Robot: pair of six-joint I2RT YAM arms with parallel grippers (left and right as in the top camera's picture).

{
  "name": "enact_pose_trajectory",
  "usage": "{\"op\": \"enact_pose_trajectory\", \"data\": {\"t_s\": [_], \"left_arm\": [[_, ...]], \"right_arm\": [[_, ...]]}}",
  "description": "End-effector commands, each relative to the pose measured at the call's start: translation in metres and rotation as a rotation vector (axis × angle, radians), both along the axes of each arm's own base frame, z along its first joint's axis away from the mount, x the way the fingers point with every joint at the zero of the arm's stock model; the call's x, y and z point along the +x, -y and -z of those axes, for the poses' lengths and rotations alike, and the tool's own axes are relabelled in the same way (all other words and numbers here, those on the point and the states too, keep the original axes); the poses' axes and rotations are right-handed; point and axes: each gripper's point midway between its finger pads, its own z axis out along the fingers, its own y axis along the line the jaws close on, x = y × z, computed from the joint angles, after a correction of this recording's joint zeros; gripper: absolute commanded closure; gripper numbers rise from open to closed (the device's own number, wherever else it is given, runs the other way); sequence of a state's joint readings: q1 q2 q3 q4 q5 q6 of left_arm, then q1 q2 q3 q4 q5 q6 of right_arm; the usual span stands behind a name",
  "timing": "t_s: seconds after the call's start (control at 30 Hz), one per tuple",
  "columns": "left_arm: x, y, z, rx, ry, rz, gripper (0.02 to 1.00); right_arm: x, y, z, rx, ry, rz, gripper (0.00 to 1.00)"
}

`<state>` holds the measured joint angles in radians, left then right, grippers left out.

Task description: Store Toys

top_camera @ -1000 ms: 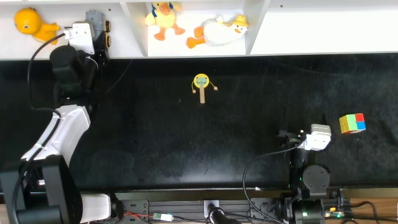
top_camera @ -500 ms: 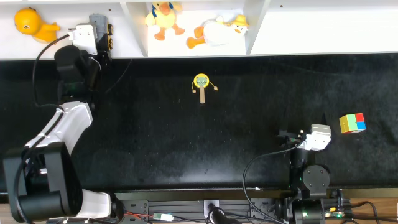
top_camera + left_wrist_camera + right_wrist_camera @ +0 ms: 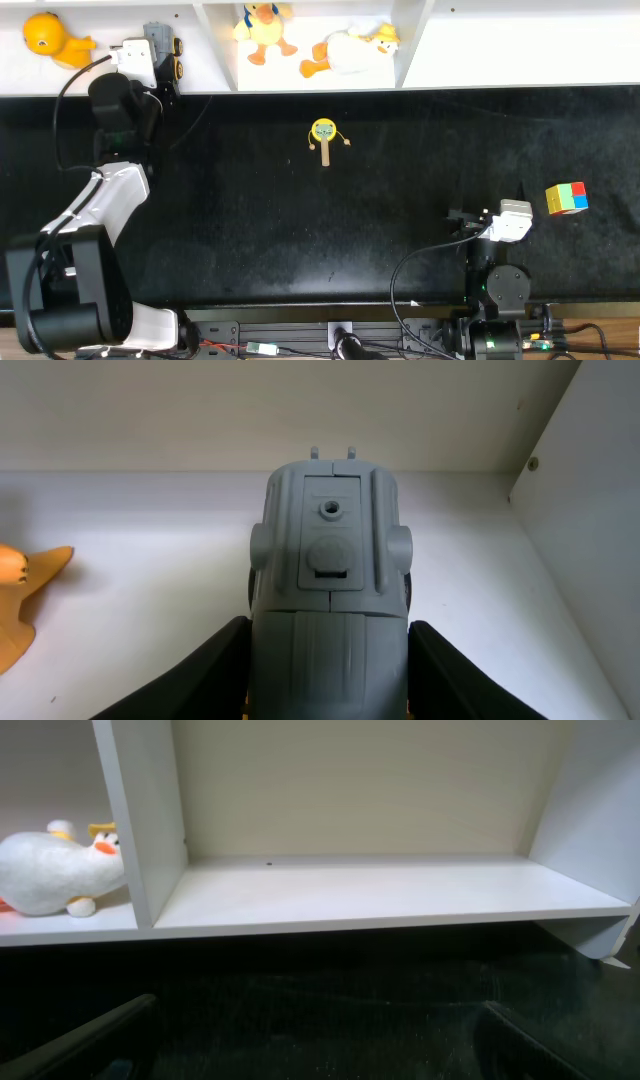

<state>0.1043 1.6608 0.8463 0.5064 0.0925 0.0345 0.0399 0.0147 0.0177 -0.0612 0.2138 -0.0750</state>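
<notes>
Far left of the white shelf, in the left compartment, an orange duck toy sits near the outer wall. Just beside it the left gripper is inside that compartment with the grey toy vehicle pinched between its two fingers, one pressed to each flank. The vehicle points at the back wall, its wheels close to the shelf floor; whether they touch it I cannot tell. From above, the vehicle lies near the divider on the compartment's right side. In the middle compartment a yellow plush duck stands beside a white plush duck lying on its side, the two close together. Down on the black mat, a small rattle drum lies on its own, near the shelf front. Over on the right, the right gripper is held high over the mat facing the right compartment, fingers spread wide, touching nothing. Beyond it a colour cube rests on the mat near the right edge, well apart from the shelf.
</notes>
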Motion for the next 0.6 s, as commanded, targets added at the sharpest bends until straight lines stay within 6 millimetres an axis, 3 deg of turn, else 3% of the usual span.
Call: {"op": "enact_pose_trajectory", "data": {"t_s": [0.03,0.2,0.23,0.33,0.6], "left_arm": [[0.007,0.000,0.002,-0.008,-0.001,-0.003,0.757],[0.008,0.000,0.002,-0.008,-0.001,-0.003,0.601],[0.008,0.000,0.002,-0.008,0.000,-0.003,0.514],[0.008,0.001,0.001,-0.008,0.003,-0.003,0.025],[0.006,0.014,-0.013,0.039,0.028,0.035,0.020]], "right_arm": [[0.000,-0.001,0.003,0.000,0.003,-0.002,0.005],[0.000,-0.001,0.002,0.000,0.004,-0.002,0.005],[0.000,-0.001,0.002,0.000,0.004,-0.002,0.007],[0.000,-0.001,0.003,0.000,0.003,-0.002,0.007],[0.000,-0.001,0.002,0.000,0.004,-0.002,0.005]]}}
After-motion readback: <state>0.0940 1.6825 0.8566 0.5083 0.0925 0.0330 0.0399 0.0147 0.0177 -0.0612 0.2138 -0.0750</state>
